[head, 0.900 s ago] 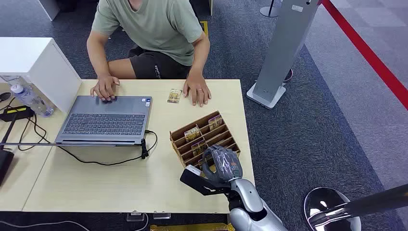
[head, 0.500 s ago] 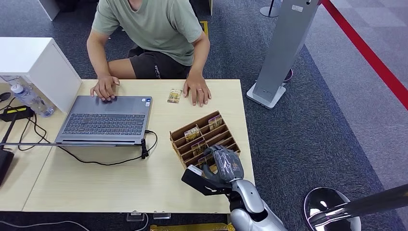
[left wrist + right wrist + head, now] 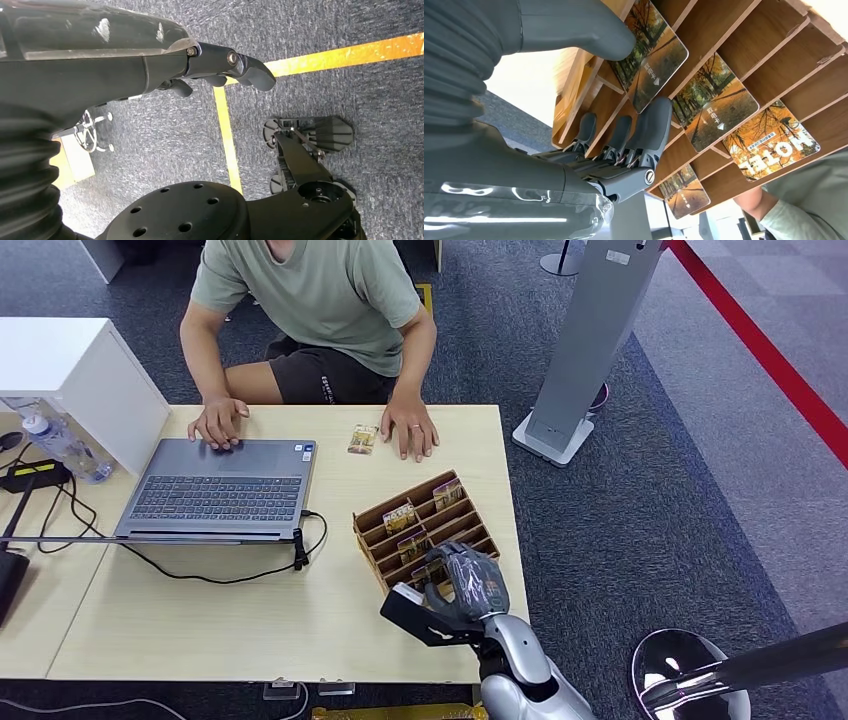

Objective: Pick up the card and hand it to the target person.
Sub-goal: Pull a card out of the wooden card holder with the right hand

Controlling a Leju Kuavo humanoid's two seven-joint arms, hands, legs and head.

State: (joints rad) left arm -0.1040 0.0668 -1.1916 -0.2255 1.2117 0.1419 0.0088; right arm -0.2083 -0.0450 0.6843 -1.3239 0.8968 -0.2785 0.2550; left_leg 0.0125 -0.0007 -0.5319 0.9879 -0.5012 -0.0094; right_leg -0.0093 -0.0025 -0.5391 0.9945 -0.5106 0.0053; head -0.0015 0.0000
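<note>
Right hand (image 3: 468, 585) reaches into the wooden rack (image 3: 425, 525), thumb and fingers apart at the nearest card (image 3: 651, 52).

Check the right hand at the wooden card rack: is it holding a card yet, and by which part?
The right hand isn't holding a card yet; its thumb and fingers are apart at the nearest card in the wooden rack. The card sits in its slot.

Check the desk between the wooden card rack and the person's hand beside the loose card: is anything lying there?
No. In the head view, bare tabletop separates the rack from that hand and loose card.
</note>
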